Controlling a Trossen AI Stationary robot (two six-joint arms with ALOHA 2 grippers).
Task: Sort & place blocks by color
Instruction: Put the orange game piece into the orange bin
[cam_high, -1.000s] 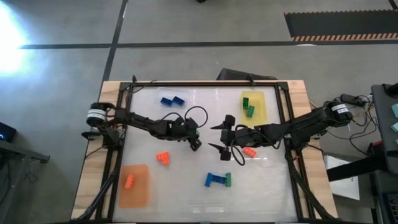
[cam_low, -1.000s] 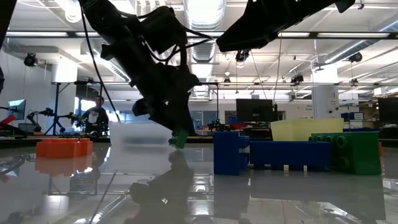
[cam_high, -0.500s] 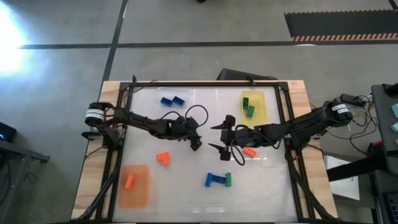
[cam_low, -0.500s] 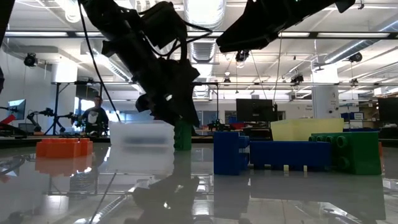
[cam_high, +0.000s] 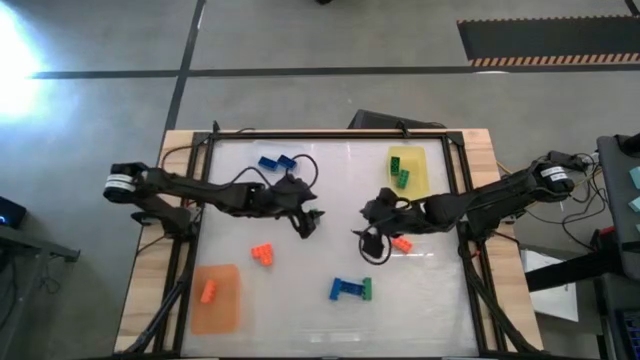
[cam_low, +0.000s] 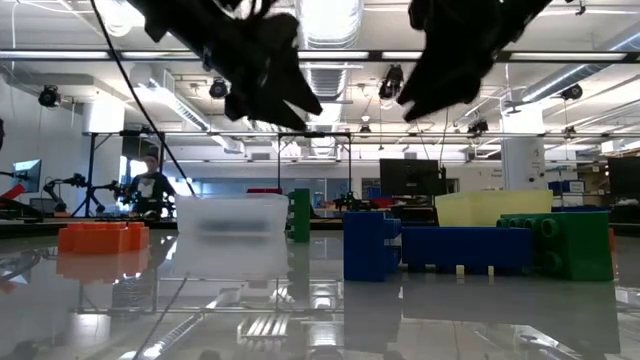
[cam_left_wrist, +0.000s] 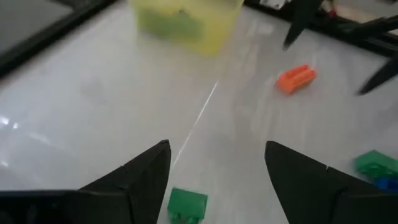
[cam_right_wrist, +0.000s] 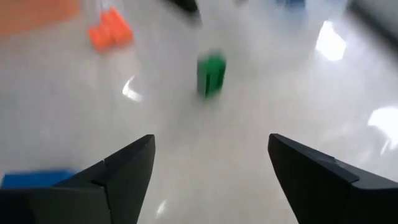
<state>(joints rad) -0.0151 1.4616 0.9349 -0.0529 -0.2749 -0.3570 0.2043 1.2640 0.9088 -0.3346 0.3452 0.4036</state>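
Both tools wide open: left tool (cam_left_wrist: 214, 177) above green block (cam_left_wrist: 187, 205), right tool (cam_right_wrist: 208, 171) empty

Both dark arms reach in over the counter toward its middle, each stretched low from its own side. The left gripper (cam_high: 308, 222) sits left of centre with its two fingers (cam_left_wrist: 140, 177) spread apart and nothing between them. The right gripper (cam_high: 366, 238) sits right of centre, near the left one but not touching it, its fingers (cam_right_wrist: 121, 168) also wide apart and holding nothing. In the low view both grippers hang raised above the counter surface.
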